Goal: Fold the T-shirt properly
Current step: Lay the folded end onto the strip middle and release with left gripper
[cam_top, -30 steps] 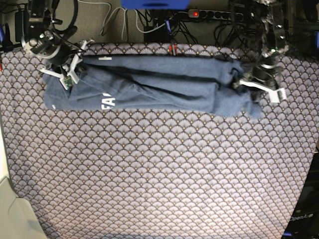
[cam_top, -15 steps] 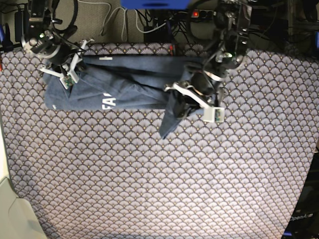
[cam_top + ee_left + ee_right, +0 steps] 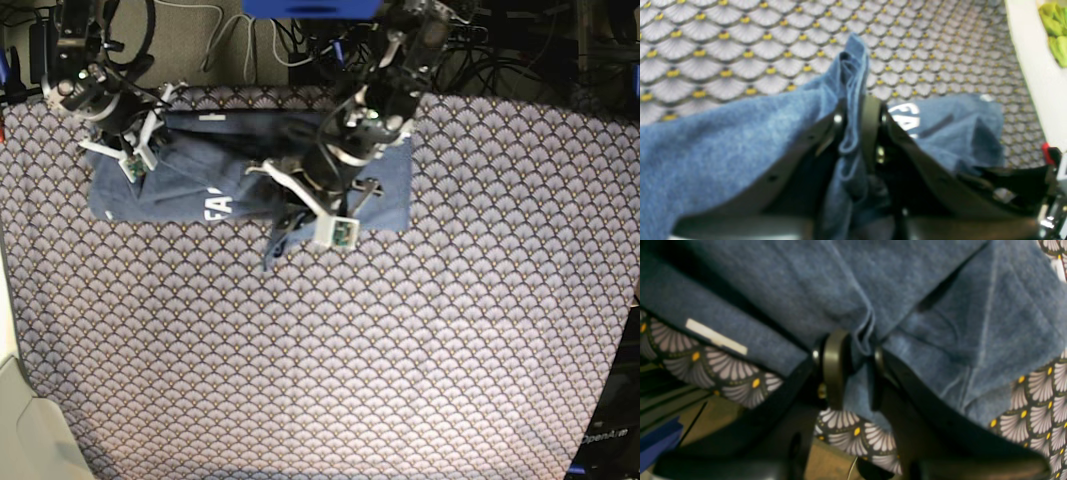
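Currently the scallop-patterned tablecloth (image 3: 400, 350) is covering the whole work surface, and the T-shirt (image 3: 180, 185) is lying along its far edge as a long folded band, white lettering showing near the middle.

Left arm is reaching across the band, its left gripper (image 3: 300, 212) pinching a bunched end of the T-shirt (image 3: 723, 133) and holding it raised over the centre; a tail of cloth is hanging below the grip. Judgement: this end is being carried over so the band halves lengthwise.

Right gripper (image 3: 128, 150) is sitting at the opposite end near the back corner, jaws pressed onto a thin ridge of fabric (image 3: 863, 336). It is probably anchoring that end so the shirt is not dragging during the fold.

Small white neck tag (image 3: 716, 336) is lying flat on the cloth beside that grip; the wrist view is blurred, so how many layers are being pinched is unclear.
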`<move>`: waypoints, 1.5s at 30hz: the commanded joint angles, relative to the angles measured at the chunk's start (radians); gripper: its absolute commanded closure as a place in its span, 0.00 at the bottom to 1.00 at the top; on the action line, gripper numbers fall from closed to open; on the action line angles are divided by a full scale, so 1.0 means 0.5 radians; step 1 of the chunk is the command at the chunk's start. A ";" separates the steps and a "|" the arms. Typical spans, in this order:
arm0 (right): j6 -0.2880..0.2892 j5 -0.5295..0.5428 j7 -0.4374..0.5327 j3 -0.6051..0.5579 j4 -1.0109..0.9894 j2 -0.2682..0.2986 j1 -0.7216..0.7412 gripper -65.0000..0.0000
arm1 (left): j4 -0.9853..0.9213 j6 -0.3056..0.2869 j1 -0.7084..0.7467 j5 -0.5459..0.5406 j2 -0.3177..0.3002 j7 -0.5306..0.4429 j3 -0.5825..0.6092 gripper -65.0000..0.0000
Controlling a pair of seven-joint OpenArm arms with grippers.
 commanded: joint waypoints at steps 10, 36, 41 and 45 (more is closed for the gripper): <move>-0.002 0.010 0.030 0.005 0.032 0.036 -0.002 0.79 | -0.033 -0.017 -0.029 -0.017 -0.038 -0.019 0.206 0.98; -0.002 0.013 -0.161 0.308 0.195 0.076 0.106 0.80 | 0.350 -0.029 0.072 -0.029 -0.228 -0.022 0.025 0.26; -0.002 0.013 -0.161 0.376 0.204 0.082 0.118 0.79 | 0.350 -0.035 0.216 -0.029 -0.237 -0.006 -0.303 0.79; -0.002 0.019 -0.161 0.379 0.201 0.088 0.121 0.71 | 0.320 -0.035 0.265 -0.029 -0.237 -0.003 -0.469 0.96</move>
